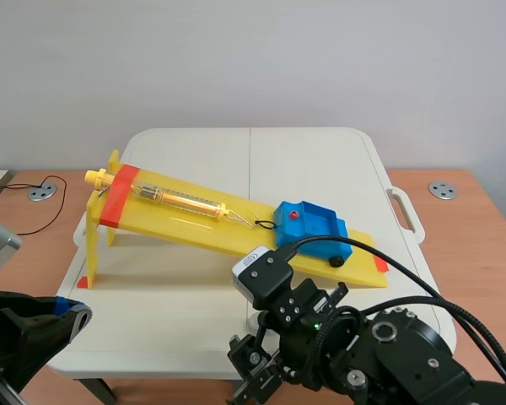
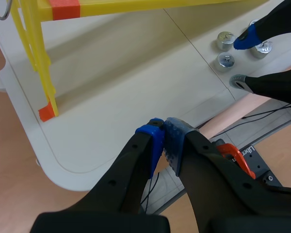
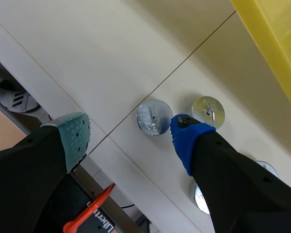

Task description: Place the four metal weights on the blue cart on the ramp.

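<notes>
Scene view: blue cart [image 1: 310, 228] sits on the yellow ramp [image 1: 194, 221] near its low end, ramp standing on the white counter [image 1: 320, 152], right arm low in front of the ramp's low end. Left wrist view: left gripper [image 2: 165, 141] has jaws together on nothing, over the counter's edge out from the ramp's tall leg; four metal weights [image 2: 225, 60] show on the counter in front of the ramp. Right wrist view: right gripper [image 3: 128, 136] has jaws apart over the weights in front of the ramp, one weight [image 3: 154, 117] between them just beside the blue pad [image 3: 186, 141], two others partly hidden by that finger.
</notes>
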You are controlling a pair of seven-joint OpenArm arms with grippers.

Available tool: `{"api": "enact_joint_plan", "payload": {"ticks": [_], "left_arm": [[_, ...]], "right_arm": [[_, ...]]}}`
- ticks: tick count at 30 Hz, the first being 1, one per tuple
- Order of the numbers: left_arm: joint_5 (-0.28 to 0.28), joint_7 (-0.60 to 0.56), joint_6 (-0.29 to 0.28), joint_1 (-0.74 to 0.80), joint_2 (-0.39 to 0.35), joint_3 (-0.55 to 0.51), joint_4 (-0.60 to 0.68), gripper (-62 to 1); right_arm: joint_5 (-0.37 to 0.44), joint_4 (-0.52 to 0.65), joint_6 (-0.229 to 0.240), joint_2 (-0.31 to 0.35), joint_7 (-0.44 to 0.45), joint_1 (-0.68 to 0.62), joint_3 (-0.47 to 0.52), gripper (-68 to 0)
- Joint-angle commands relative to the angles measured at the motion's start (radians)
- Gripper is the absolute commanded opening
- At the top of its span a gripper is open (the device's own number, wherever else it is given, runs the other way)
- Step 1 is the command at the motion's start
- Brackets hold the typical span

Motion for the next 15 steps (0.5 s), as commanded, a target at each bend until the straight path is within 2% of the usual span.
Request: {"api": "enact_joint_plan", "payload": {"ticks": [1, 9, 15], "left_arm": [[-0.074, -0.096, -0.001, -0.009, 0.006, -0.018, 0.049, -58.0], [-0.074, -0.096, -0.001, -0.009, 0.006, -0.018, 0.049, -58.0], [-0.074, -0.096, -0.001, -0.009, 0.006, -0.018, 0.049, -58.0]], "right_arm": [[0.022, 0.041, -0.03, -0.034, 0.137, 0.088, 0.0, -31.8], [0.008, -0.028, -0.03, -0.055, 0.166, 0.123, -0.024, -33.3], [0.008, -0.072, -0.03, -0.055, 0.172, 0.132, -0.029, -38.7]]}}
